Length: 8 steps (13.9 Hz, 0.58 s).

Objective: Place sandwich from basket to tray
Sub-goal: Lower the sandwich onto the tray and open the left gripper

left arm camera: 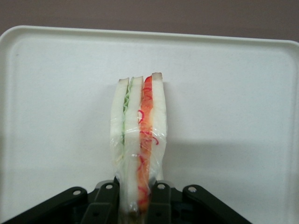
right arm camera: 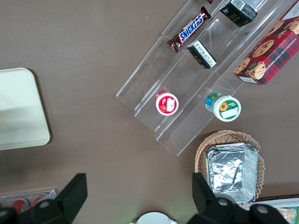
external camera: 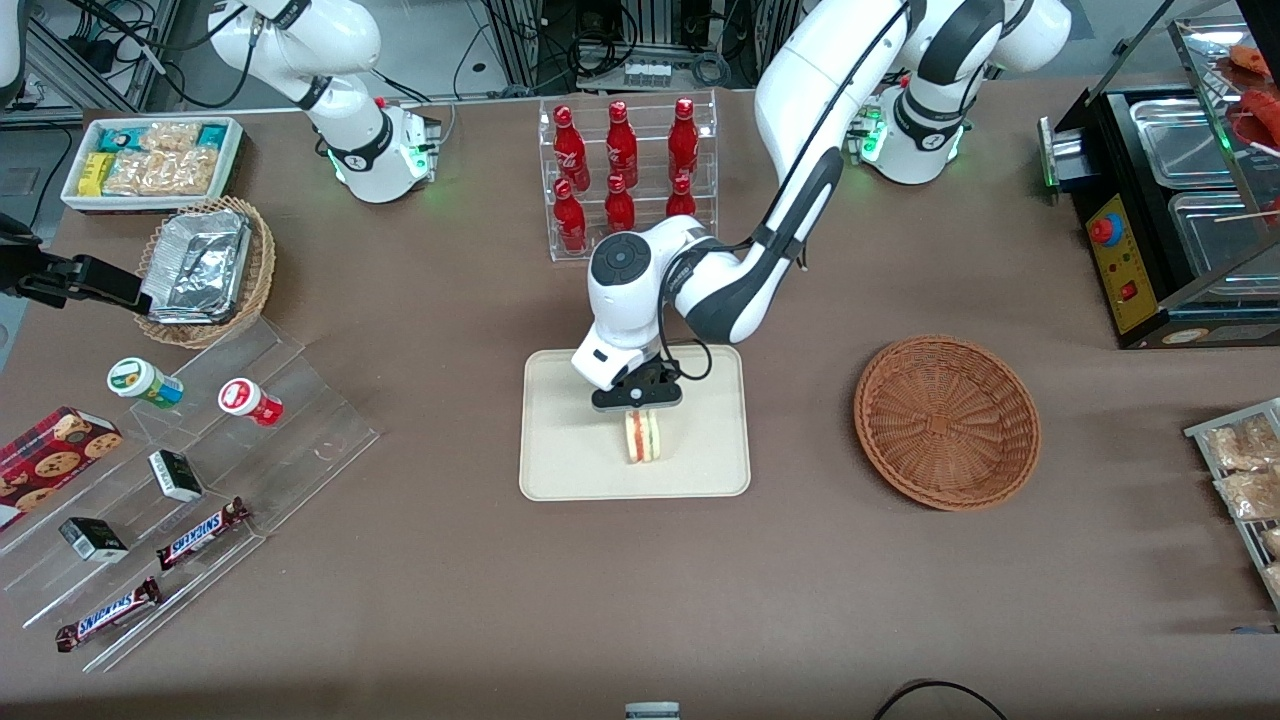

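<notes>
**Operator:** Grip first — what have you got?

**Arm:** Fingers clamped on the sandwich (left arm camera: 138, 140), one on each bread face, at the narrow end of the wedge. My gripper (external camera: 637, 410) hangs over the middle of the tray (external camera: 560, 470), and the sandwich points down from it with its cut edge toward the front camera. From the wrist, the red-orange and green layers run straight away from my fingers (left arm camera: 106, 200) toward the tray floor (left arm camera: 233, 93).

**Operator:** Is it down yet?

**Arm:** I judge it at or just above the surface; its lower end looks to be on the tray, but I can't be sure it touches. To do this well I'd lower the last bit gently until the wedge bears on the tray, then open just enough to free the wrap and lift straight up so the clear film doesn't drag it along. Standing on a thin edge, it may tip over as I let go; that's fine so long as it stays inside the rim, and there's plenty of tray on every side.

**Operator:** And the containers?

**Arm:** The tray holds only the sandwich. The reddish-brown basket (external camera: 946, 420), toward my end of the table and well apart from the tray, has nothing in it. Toward the parked arm's end, a lighter wicker basket (external camera: 258, 270) holds foil containers (external camera: 200, 262), and a white bin (external camera: 232, 150) holds snack packets.
</notes>
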Motion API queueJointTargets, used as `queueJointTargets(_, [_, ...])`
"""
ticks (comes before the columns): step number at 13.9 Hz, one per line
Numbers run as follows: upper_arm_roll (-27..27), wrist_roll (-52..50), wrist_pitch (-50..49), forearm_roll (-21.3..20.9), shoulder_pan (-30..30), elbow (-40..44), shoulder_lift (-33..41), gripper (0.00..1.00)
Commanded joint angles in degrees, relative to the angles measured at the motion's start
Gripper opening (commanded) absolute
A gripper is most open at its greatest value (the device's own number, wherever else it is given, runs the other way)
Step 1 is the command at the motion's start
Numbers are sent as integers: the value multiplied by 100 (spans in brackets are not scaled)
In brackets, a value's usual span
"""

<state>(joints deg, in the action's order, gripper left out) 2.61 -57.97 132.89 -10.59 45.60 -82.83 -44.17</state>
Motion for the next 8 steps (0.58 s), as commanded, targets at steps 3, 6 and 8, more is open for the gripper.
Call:
queueJointTargets(3, [-50,206,264,-127,54,197,-162,13])
queueJointTargets(6, [-50,268,273,-128,45,197,-233,45])
queueJointTargets(8, [-50,365,264,-119,37,197,-215,98])
